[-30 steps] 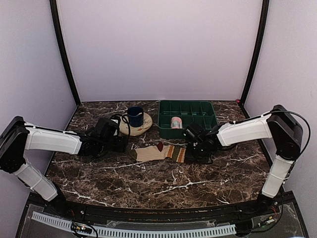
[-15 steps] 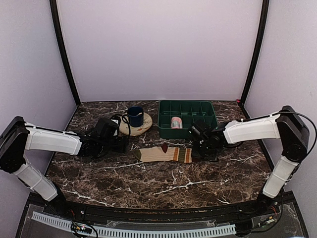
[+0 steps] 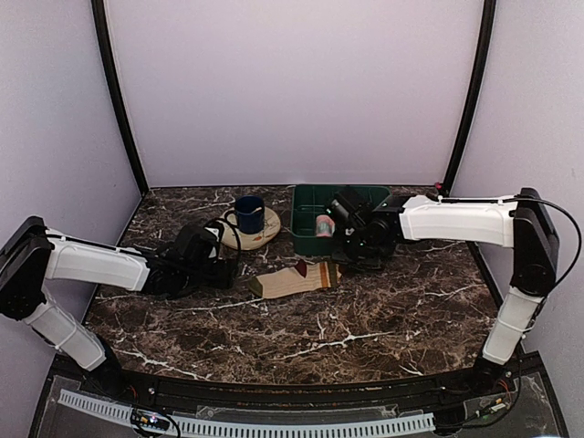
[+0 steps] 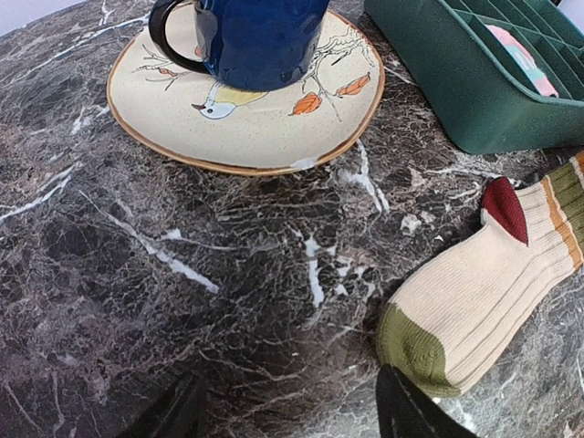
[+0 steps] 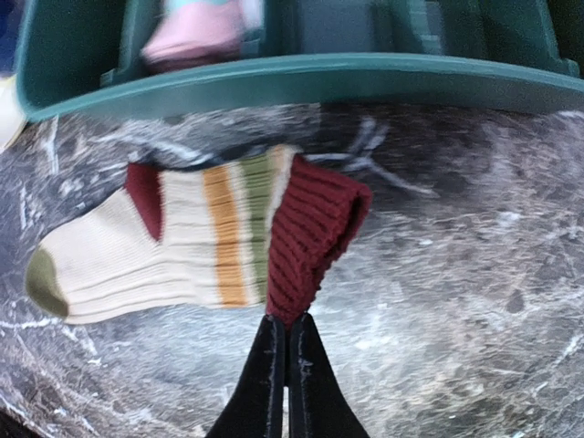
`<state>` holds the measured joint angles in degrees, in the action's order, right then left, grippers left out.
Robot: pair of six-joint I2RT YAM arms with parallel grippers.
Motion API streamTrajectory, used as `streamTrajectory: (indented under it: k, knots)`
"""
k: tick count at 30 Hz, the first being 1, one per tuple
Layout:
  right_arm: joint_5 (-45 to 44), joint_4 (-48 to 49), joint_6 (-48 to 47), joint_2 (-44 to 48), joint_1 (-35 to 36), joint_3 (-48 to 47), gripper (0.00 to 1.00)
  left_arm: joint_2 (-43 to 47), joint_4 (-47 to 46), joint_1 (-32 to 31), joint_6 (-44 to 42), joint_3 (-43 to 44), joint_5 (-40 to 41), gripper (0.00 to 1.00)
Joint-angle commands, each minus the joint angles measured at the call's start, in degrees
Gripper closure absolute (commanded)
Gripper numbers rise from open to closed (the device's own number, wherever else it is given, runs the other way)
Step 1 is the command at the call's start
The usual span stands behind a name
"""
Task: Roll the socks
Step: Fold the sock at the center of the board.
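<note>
Right end effector (image 5: 286, 321) grips sock (image 5: 173, 246) at cuff.

Both arms share one build: long links in smooth white shells, with bulky black housings at the joints. The left arm (image 3: 91, 263) has a rounded black elbow block and a black wrist cluster. The right arm (image 3: 452, 222) matches it, and a thin black cable (image 3: 572, 225) arcs out from its elbow housing. The left jaws are dark and matte, with blunt, rounded tips. The right jaws are slim, glossy black blades that taper to narrow points.
</note>
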<state>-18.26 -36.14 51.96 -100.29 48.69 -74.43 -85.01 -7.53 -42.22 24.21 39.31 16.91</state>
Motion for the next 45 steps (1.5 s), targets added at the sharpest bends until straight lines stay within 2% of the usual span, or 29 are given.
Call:
streamTrajectory:
  k: [1, 11, 24, 31, 45]
  knots:
    - [-1.51, -3.31, -1.16, -4.28, 3.96, -6.27, 1.0, 3.27, 0.68, -0.49, 0.99, -1.05, 0.29, 0.34]
    - [-1.91, -8.38, -2.63, -13.79, 10.71, -22.03, 1.0, 5.34, 1.73, -0.94, 2.15, -2.37, 0.5, 0.34]
    - [1.38, -9.87, -4.45, -23.47, 14.1, -35.09, 1.0, 7.93, 2.88, -0.94, 2.76, -4.26, 2.2, 0.34]
    - [2.81, -9.83, -4.94, -26.13, 14.99, -38.29, 1.0, 8.09, 3.05, -1.0, 3.21, -4.89, 2.14, 0.34]
    - [5.5, -8.41, -5.79, -27.79, 16.15, -38.24, 1.0, 7.58, 3.04, -0.94, 3.65, -4.75, 1.77, 0.34]
